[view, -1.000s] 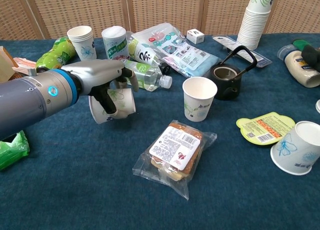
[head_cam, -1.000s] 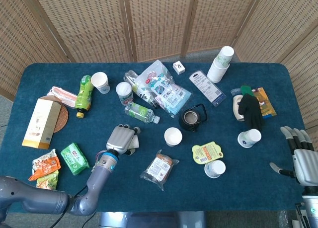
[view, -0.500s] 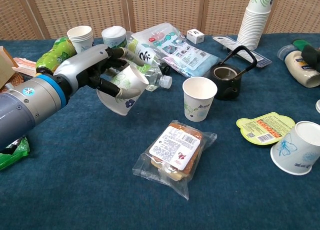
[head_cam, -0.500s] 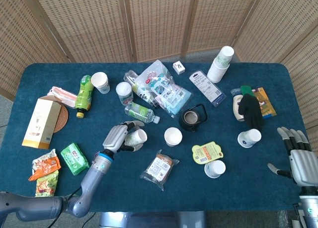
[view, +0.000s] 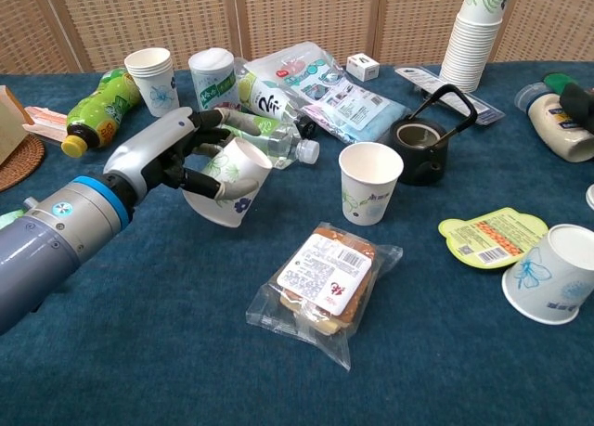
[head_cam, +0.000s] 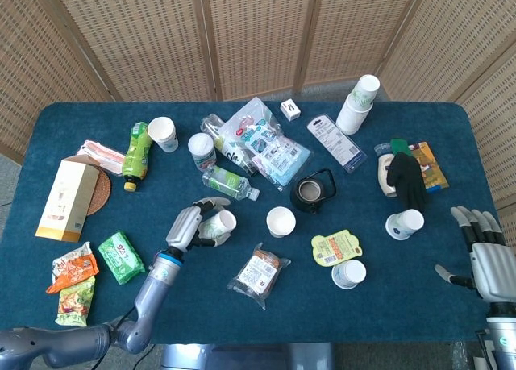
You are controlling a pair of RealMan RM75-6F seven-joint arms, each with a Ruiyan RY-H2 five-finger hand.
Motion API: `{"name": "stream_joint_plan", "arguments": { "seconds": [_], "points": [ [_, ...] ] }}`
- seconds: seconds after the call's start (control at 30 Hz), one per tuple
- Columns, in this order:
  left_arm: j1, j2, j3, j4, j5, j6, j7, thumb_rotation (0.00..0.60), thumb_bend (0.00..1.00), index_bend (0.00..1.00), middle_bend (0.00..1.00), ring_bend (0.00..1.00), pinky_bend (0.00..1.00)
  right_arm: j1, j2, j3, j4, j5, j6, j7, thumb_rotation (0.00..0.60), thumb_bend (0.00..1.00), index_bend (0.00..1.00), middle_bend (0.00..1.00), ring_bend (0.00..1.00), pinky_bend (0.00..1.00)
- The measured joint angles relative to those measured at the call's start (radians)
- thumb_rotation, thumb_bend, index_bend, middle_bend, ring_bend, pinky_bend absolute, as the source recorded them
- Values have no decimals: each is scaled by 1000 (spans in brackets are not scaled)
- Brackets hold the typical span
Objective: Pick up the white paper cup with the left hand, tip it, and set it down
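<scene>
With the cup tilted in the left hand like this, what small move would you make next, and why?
Probably roll the left hand further so the white paper cup stands upside down, then lower it: the cup is tipped with its mouth facing down and left, held above bare blue cloth.

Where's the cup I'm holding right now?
In the chest view the white paper cup is left of centre, tilted in the left hand, just in front of the lying water bottle.

I see the blue-clothed table crowded — a sealed snack packet just right of my left hand, a clear bottle behind it, an upright cup further right.
</scene>
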Motion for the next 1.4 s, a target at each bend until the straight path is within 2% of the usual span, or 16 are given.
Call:
{"name": "stream_joint_plan", "arguments": {
  "seconds": [0.63,0.67,0.73,0.8,0.87,1.17,1.4],
  "points": [
    [46,-17,43,92,90,13,32,600,316,245,443,197,186,1,-3,-2,0,-1,-2,-8,600,0,0,0,0,0],
    [49,-17,47,97,95,14,32,600,314,236,432,184,173,1,-3,-2,0,-1,-2,-8,600,0,0,0,0,0],
    [52,-13,55,101,104,11,24,600,306,206,348,111,113,1,-4,-1,0,0,-2,-10,600,0,0,0,0,0],
    [53,0,66,96,118,2,2,600,294,166,116,11,19,1,-4,-1,0,0,-1,-11,600,0,0,0,0,0],
    [55,11,76,95,139,2,-13,600,291,151,11,0,0,1,-4,-1,0,0,-1,-12,600,0,0,0,0,0],
    [76,40,96,111,242,105,-32,600,287,195,0,0,0,2,-6,-2,0,-1,-2,-15,600,0,0,0,0,0],
    [86,102,92,30,260,134,4,600,287,183,0,0,0,1,-5,-3,-2,-3,-1,-14,600,0,0,0,0,0]
  ]
}}
